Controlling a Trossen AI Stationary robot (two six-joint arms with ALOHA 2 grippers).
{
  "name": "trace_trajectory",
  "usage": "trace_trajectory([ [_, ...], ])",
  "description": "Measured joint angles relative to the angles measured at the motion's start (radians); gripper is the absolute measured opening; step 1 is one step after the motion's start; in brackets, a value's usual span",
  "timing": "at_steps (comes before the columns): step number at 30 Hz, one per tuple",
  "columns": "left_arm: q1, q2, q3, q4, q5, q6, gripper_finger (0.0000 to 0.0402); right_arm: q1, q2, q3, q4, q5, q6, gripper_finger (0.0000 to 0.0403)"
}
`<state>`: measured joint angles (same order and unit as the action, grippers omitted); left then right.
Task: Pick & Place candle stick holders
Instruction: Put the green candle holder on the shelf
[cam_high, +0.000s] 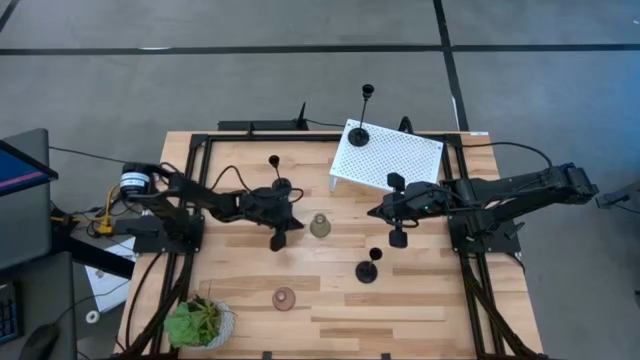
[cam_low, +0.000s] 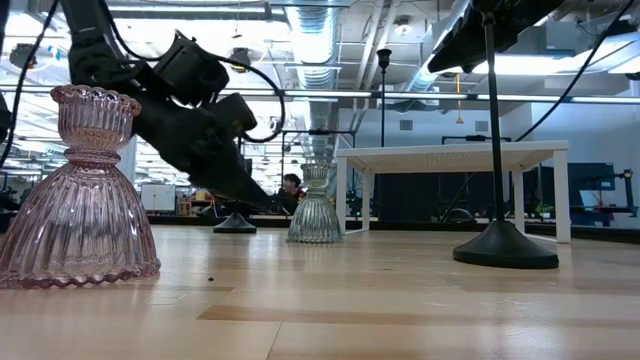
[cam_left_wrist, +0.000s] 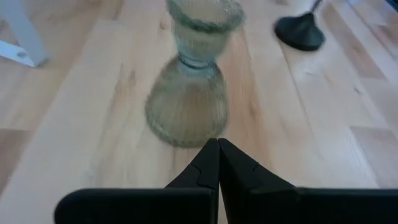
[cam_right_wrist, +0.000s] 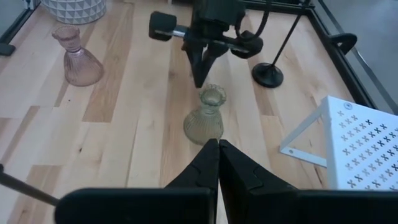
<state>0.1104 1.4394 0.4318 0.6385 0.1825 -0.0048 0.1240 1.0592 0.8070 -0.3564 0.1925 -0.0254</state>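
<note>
The pink holder (cam_high: 284, 297) sits nearest on the worktop (cam_high: 420, 310), then a black one (cam_high: 367, 271) and the green one (cam_high: 320, 226) between the left hand (cam_high: 279, 240) and right hand (cam_high: 397, 238), both pressed together and holding nothing, while one black holder (cam_high: 359, 133) is already up on the white stand (cam_high: 400, 160).

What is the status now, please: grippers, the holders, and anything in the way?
Left gripper shut, empty, beside grey-green holder. Right gripper shut, empty, on its other side. One tall black holder stands on white stand. Nothing in the way.
</note>
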Motion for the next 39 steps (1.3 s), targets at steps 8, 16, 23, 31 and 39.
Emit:
trace_trajectory([
  [8, 0.0, 0.163, 0.088, 0.104, -0.009, 0.0, 0.0002, 0.0, 0.0, 0.0, 0.001, 0.0, 0.0, 0.0],
  [16, 0.0, 0.287, 0.211, 0.142, 0.014, 0.024, 0.0002, 0.0, 0.0, 0.0, 0.0, -0.002, 0.0, 0.0],
  [23, 0.0, 0.366, 0.3, 0.171, 0.06, 0.033, 0.0002, 0.0, 0.0, 0.0, -0.001, -0.003, 0.0, 0.0],
  [31, 0.0, 0.48, 0.384, 0.243, 0.121, 0.031, 0.0002, 0.0, 0.0, 0.0, -0.001, -0.004, 0.0, 0.0],
  [39, 0.0, 0.464, 0.405, 0.209, 0.105, 0.027, 0.0002, 0.0, 0.0, 0.0, -0.005, -0.008, 0.0, 0.0],
])
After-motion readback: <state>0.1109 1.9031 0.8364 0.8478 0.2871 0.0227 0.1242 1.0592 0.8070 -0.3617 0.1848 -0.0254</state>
